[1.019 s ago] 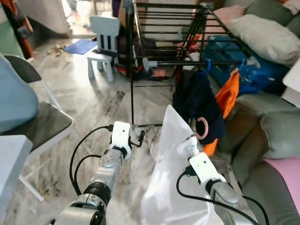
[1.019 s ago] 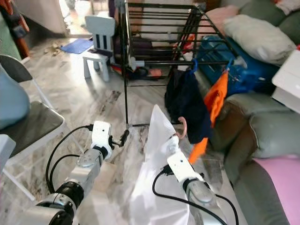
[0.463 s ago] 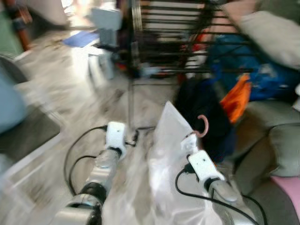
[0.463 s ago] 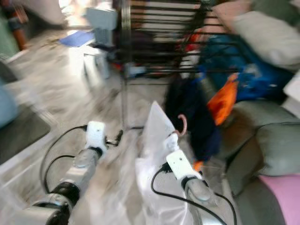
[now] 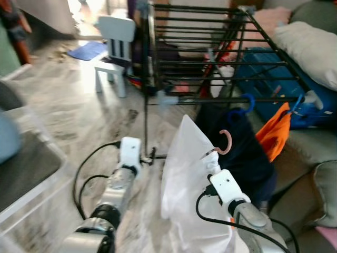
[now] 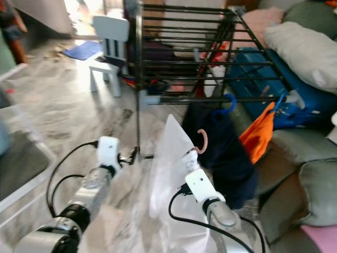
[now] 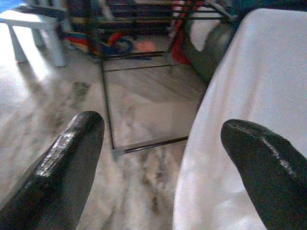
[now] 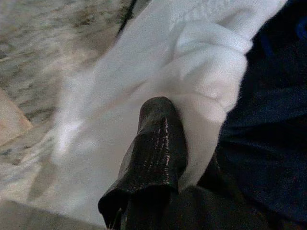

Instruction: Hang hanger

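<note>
A black drying rack (image 5: 210,52) stands ahead, with a dark garment (image 5: 239,142) and an orange cloth (image 5: 275,134) hanging from it. The right gripper (image 5: 213,164) squeezes a white shirt (image 5: 187,179) on a pink hanger (image 5: 225,142), just below the rack. The left gripper (image 7: 158,158) is spread wide beside the shirt, holding nothing.

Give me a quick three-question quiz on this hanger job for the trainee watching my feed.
1. True or false: the right gripper is shut on the white garment at its pink hanger hook.
2. Which is open with nothing between its fingers? A) left gripper B) right gripper
3. What colour is the hook of the dark garment already hanging on the black drying rack?

Key: 1 true; 2 A; 3 blue.
</note>
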Motion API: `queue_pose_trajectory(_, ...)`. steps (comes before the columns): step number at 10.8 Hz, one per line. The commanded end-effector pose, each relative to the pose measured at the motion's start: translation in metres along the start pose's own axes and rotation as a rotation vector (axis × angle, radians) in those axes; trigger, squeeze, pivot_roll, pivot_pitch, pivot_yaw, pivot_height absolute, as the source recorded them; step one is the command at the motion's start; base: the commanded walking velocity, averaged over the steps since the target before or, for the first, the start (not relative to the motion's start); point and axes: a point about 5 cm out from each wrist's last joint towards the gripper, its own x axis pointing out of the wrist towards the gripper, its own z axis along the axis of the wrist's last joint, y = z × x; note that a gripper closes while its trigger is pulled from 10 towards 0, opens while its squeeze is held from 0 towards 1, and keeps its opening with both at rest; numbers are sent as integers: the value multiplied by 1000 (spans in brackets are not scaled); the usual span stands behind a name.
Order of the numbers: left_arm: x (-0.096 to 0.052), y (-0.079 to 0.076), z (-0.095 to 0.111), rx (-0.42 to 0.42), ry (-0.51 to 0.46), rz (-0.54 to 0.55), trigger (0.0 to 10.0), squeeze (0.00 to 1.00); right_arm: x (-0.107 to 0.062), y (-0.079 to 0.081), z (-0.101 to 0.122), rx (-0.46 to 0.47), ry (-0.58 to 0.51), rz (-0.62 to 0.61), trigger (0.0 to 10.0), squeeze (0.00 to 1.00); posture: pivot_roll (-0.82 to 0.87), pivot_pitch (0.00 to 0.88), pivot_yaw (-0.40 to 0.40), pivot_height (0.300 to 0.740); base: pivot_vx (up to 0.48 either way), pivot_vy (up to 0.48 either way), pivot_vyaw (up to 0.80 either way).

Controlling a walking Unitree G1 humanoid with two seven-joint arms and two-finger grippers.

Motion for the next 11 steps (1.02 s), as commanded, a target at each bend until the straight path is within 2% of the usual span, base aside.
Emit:
queue_pose_trajectory(1,2,-8,2,-1,4,-22,10000,0,-3,-10,9,-10,-37,-31,10000,0,-3,0,-56,740,360,319,0)
queue_pose_trajectory(7,2,-10,0,9,18,-33,10000,0,-3,-7,8,-16,-27,-6,10000,0,-5,0,-54,740,319,358,0)
queue_pose_trajectory(11,3,-10,1,12,13,-31,10000,0,2,-15,13,-26,-43,-34,10000,0,16,0,-69,740,0,0,0)
